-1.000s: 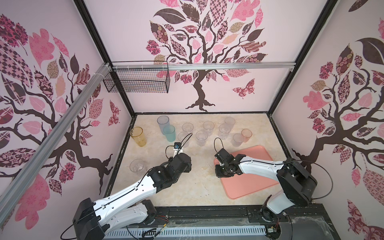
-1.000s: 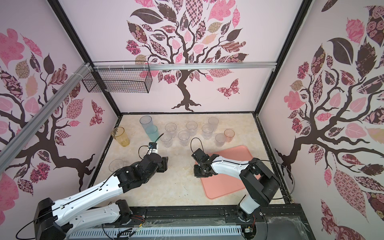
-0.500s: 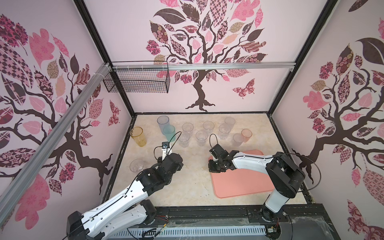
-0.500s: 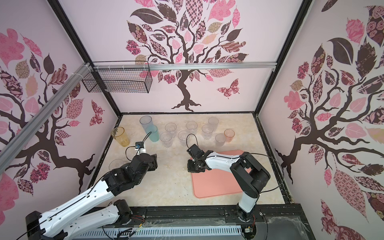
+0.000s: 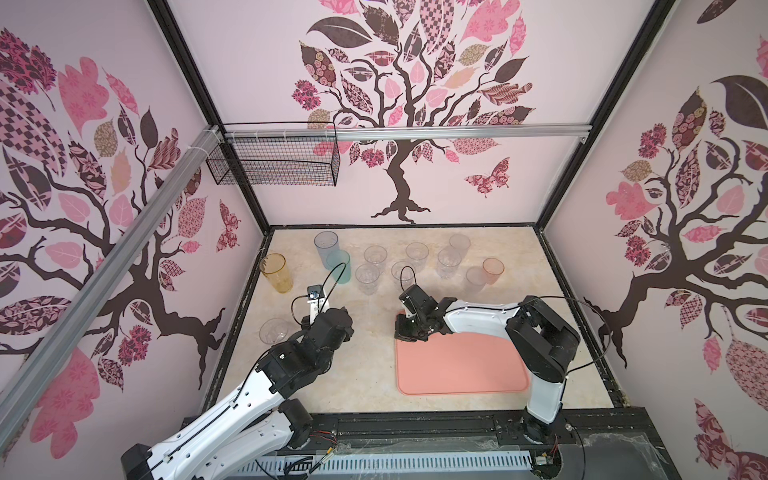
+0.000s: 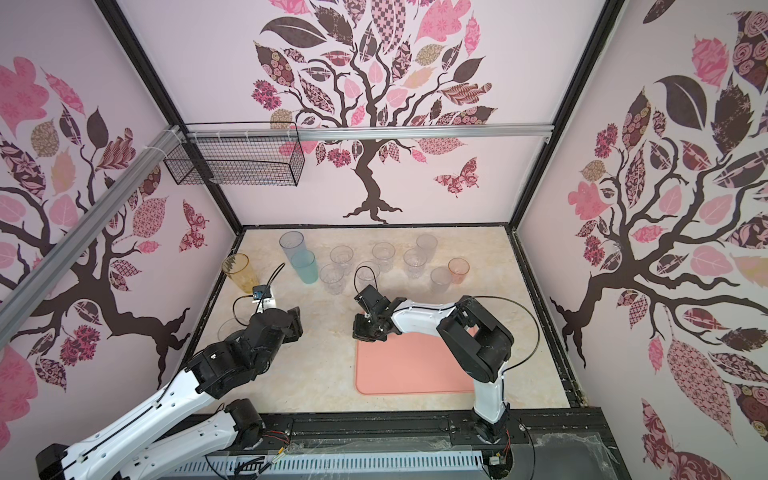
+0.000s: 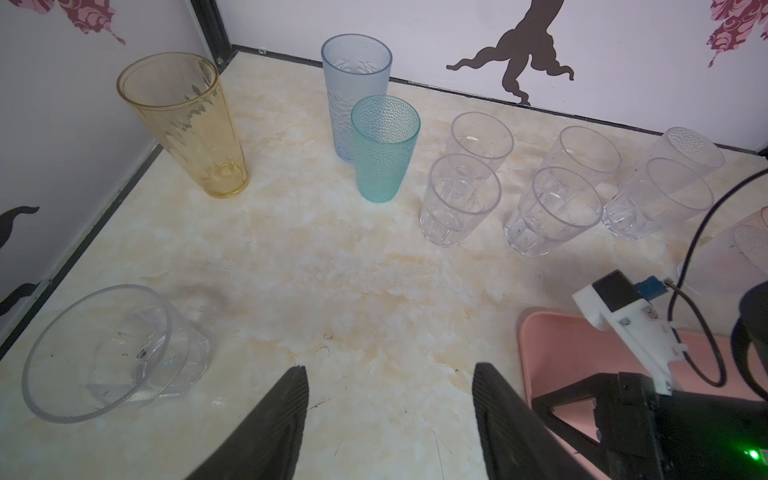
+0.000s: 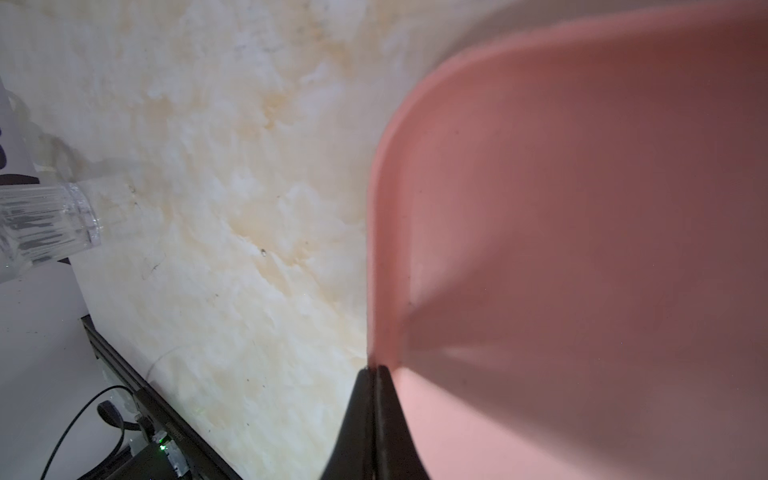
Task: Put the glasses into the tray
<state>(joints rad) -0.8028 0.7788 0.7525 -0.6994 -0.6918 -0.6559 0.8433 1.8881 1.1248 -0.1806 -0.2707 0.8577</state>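
The salmon-pink tray (image 5: 461,365) (image 6: 415,365) lies flat at the front right of the table. My right gripper (image 5: 405,332) (image 8: 376,370) is shut on the rim of its far left corner. Nothing stands in the tray (image 8: 582,208). Several glasses stand along the back: amber (image 5: 277,272), tall blue-grey (image 5: 326,247), teal (image 7: 382,149), clear faceted ones (image 7: 459,199) and a pinkish-orange one (image 5: 493,270). A low clear glass (image 7: 112,353) stands alone at the left. My left gripper (image 7: 390,370) hangs open over bare table between that glass and the tray (image 7: 552,345).
A black wire basket (image 5: 274,162) hangs on the back wall at the upper left. Walls close in the table on three sides. My right arm (image 5: 540,332) reaches across the tray's far edge. Bare marble (image 5: 365,374) lies between the two arms.
The right jaws closed on the tray's rim and the tray slid left, squaring up with the table. My left arm drew back toward the front left.
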